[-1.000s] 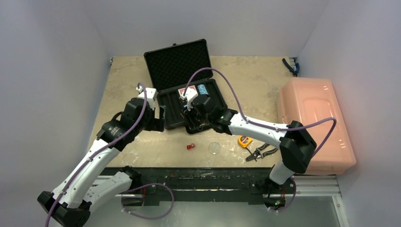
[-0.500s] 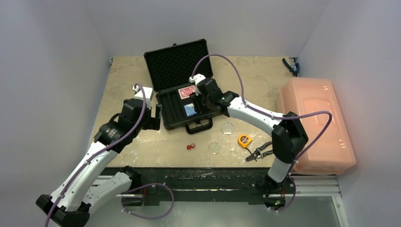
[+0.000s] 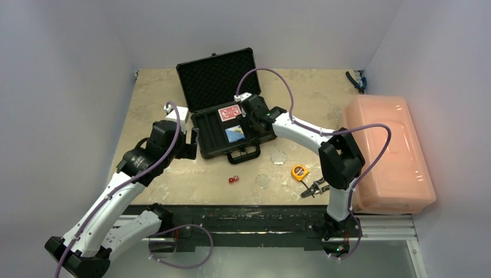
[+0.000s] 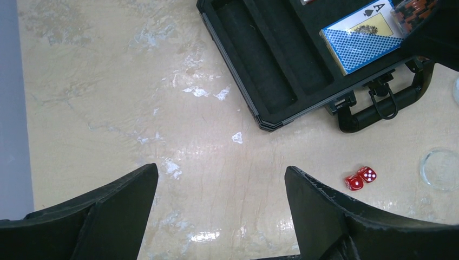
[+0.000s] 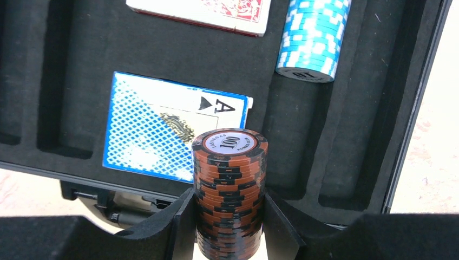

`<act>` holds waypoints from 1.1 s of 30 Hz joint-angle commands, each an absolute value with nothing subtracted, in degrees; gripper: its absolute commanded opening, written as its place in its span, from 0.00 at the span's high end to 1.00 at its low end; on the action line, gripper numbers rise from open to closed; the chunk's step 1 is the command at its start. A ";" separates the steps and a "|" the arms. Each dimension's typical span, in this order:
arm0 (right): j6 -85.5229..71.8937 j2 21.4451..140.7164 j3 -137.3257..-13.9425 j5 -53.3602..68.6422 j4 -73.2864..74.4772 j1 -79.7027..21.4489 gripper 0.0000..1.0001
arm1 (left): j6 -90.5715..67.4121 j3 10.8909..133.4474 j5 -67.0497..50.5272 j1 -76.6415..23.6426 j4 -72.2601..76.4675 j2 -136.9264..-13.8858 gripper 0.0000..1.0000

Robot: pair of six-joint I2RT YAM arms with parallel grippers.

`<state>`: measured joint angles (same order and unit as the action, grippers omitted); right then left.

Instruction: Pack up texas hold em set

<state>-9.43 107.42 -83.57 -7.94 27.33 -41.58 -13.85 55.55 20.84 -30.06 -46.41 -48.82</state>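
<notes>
Lettering "100" tops the orange-and-black chip stack [image 5: 229, 179] clenched in the right gripper [image 5: 228, 216] above the black foam-lined briefcase [image 5: 65, 65] — inside lie a blue deck [image 5: 157, 127] marked "A", a red deck [image 5: 205, 11] and light-blue chips [image 5: 313, 38]; the left gripper [image 4: 221, 179] — spread, empty — hangs near red dice [image 4: 361, 179].

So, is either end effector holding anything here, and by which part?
The right end effector grips a stack of orange-and-black poker chips by its sides, low down. The left end effector is open and empty.
</notes>
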 commanded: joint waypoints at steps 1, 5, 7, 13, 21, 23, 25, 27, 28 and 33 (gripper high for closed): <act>-9.97 106.70 -87.86 -11.59 26.83 -40.73 1.00 | -12.75 57.15 20.35 -29.88 -45.97 -48.94 0.13; -10.90 107.05 -87.66 -12.47 26.73 -40.01 1.00 | -12.74 57.14 20.13 -29.87 -45.96 -48.95 0.13; -11.23 107.13 -87.70 -12.58 26.70 -39.55 1.00 | -12.74 57.22 20.06 -29.81 -45.95 -49.17 0.13; -11.23 108.19 -88.99 -12.66 26.89 -38.52 1.00 | -12.66 57.24 19.64 -29.88 -45.93 -49.39 0.14; -11.38 110.43 -90.42 -12.42 26.59 -37.87 1.00 | -12.52 57.31 19.27 -29.86 -45.94 -49.94 0.14; -11.38 111.09 -90.64 -12.57 26.52 -37.79 1.00 | -12.48 57.30 19.17 -29.83 -45.97 -50.01 0.14; -11.56 111.55 -90.78 -12.69 26.35 -37.64 1.00 | -12.48 57.30 19.16 -29.88 -45.95 -50.09 0.14; -11.88 111.75 -90.66 -12.74 26.03 -37.55 1.00 | -12.48 57.35 19.03 -29.87 -45.92 -50.23 0.14; -12.04 111.76 -90.70 -12.68 25.97 -37.43 1.00 | -12.48 57.32 18.99 -29.88 -45.94 -50.27 0.14; -12.54 112.26 -90.79 -12.03 25.84 -36.96 1.00 | -12.39 57.31 18.90 -29.85 -46.05 -50.53 0.14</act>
<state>-11.20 112.57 -87.50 -11.07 28.93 -37.71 -13.78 55.55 19.44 -30.06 -46.63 -50.39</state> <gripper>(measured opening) 0.470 0.861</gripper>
